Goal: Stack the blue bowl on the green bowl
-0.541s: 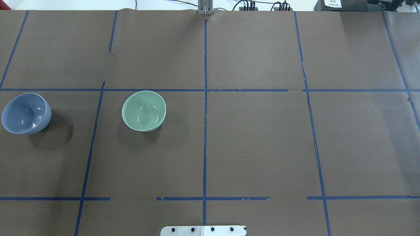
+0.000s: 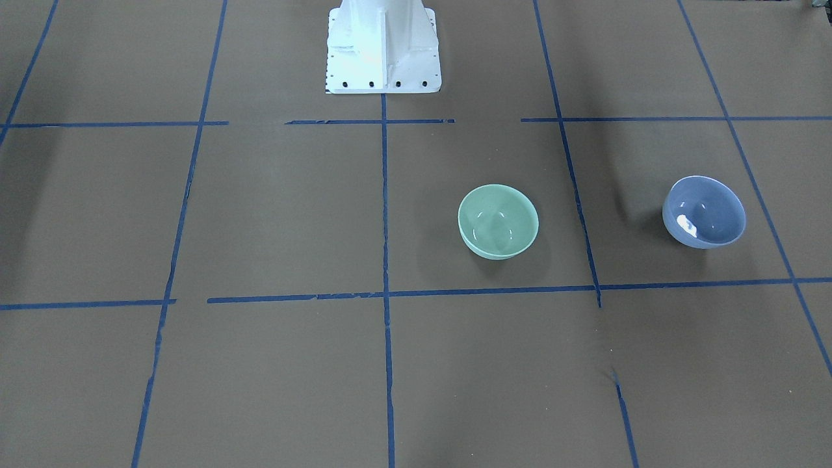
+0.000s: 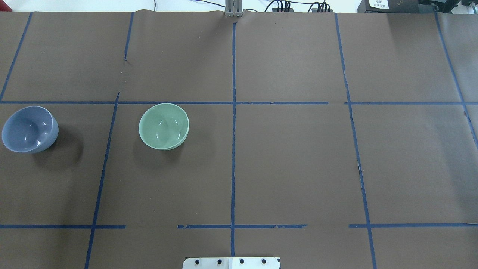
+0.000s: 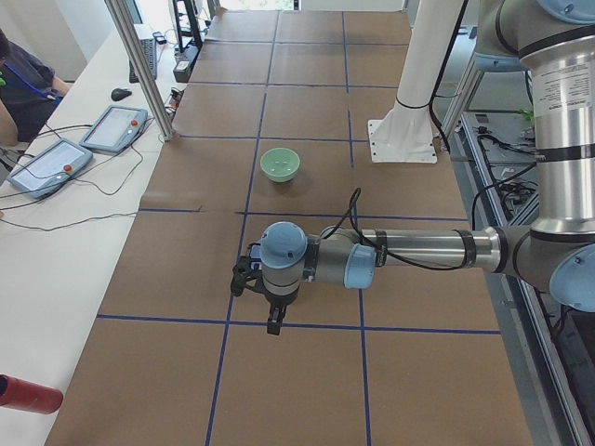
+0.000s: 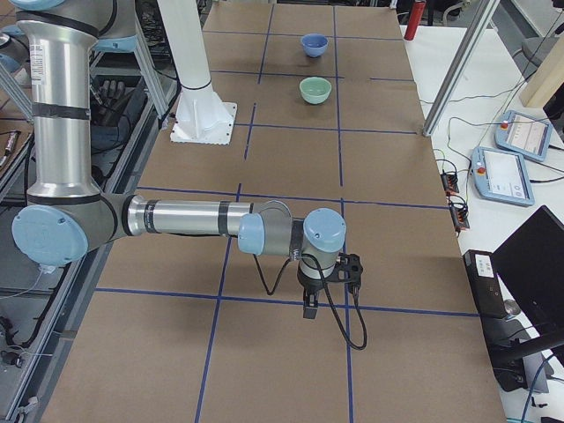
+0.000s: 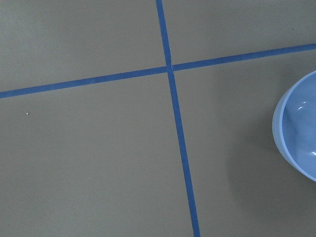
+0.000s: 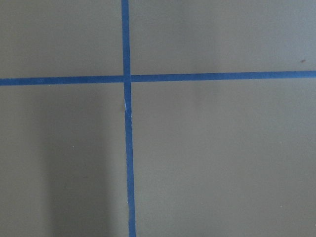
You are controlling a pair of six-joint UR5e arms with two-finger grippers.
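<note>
The blue bowl [image 3: 30, 129] stands upright at the table's far left in the overhead view, and shows in the front view [image 2: 704, 212] and at the right edge of the left wrist view [image 6: 298, 133]. The green bowl [image 3: 163, 126] stands upright and empty to its right, about a bowl's width and a half away, and shows in the front view [image 2: 498, 221]. My left gripper [image 4: 273, 321] hangs above the table close by the blue bowl. My right gripper [image 5: 310, 304] hangs above the table's far right end. Both show only in the side views, and both are open.
Brown paper with a blue tape grid covers the table. The white robot base [image 2: 383, 45] stands at the table's robot-side edge. Two teach pendants [image 4: 84, 144] lie on a side bench beyond a metal post [image 4: 139, 65]. A red cylinder [image 4: 23, 395] lies there too.
</note>
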